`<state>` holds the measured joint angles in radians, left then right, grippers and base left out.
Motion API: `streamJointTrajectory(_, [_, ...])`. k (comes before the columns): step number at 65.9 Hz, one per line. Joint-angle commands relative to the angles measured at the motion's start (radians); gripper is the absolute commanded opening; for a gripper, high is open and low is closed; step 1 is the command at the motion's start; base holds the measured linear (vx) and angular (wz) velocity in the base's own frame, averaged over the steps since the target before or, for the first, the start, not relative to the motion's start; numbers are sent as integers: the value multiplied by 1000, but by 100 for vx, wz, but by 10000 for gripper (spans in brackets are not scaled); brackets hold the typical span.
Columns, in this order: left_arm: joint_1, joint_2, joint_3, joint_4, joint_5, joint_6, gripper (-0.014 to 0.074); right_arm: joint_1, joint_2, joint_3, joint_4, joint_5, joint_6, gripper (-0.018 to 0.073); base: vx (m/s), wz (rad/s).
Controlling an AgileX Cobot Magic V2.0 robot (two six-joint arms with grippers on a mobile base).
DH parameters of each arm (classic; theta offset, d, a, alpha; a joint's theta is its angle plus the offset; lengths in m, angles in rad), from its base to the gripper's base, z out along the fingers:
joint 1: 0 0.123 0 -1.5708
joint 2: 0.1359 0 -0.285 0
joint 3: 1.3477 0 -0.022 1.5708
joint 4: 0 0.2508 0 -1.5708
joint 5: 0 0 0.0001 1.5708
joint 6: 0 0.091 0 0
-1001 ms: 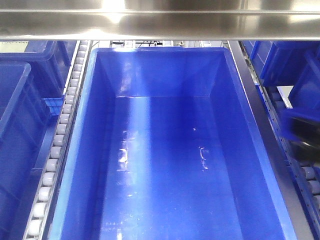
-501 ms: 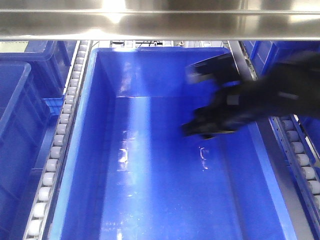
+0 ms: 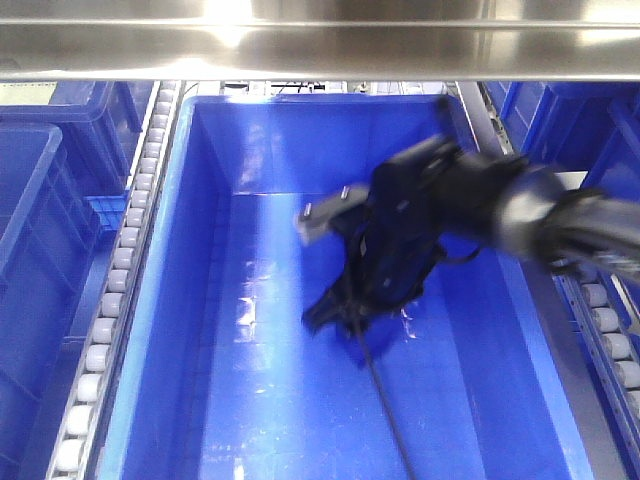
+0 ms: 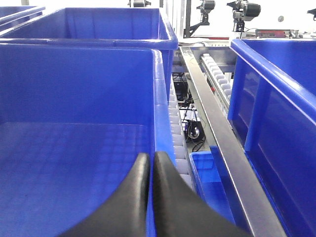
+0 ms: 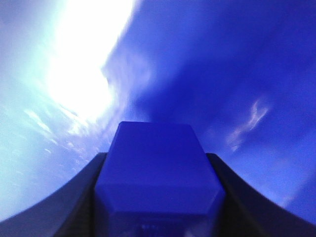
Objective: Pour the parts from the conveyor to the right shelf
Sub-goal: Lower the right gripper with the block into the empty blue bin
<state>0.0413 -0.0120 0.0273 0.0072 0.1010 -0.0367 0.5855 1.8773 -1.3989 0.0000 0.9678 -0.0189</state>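
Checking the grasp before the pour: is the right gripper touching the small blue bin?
Touching. The right wrist view shows the small blue bin wedged between the right gripper's dark fingers, both pressed against its sides.

**Blue bins, black tools, grey steel**

The large bin [image 3: 180,300] is seen in saturated blue, its floor streaked with white glare. The right tool [image 3: 345,300] is rendered black, with a pale grey block near its wrist. A small blue box [image 5: 160,173] is framed by black fingers [image 5: 74,197]. The left tool [image 4: 150,168] is shown black against smooth blue bins and a roller rail. White rollers [image 3: 115,290] are set in grey steel rails [image 3: 530,240].
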Motion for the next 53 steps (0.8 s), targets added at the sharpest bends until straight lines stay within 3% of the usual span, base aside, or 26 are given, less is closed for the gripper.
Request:
streamJointTrajectory(1, [-5,-11,-20,-7,-79,-8,-6,1,-21,-32,0,-14,-1,-1,0,0])
streamJointTrajectory(15, [-5,-11,-20,-7,-79,-8,-6,1,11,-32,-7,-12,3,17,0,0])
streamJointTrajectory(24, [-5,-11,-20,-7,-79,-8,-6,1,11,-32,-7,-14,3,77,0,0])
streamJointTrajectory(30, [-5,-11,-20,-7,-79,-8,-6,1,11,-32,-7,-11,3,172,0,0])
streamJointTrajectory(45, [-5,-11,-20,-7,-79,-8,-6,1,9,-32,-9,-24,3,544,0,0])
streamJointTrajectory(53, [-5,-11,-20,-7,-79,-8,-6,10,-25,-29,-9,-74,19,638,0,0])
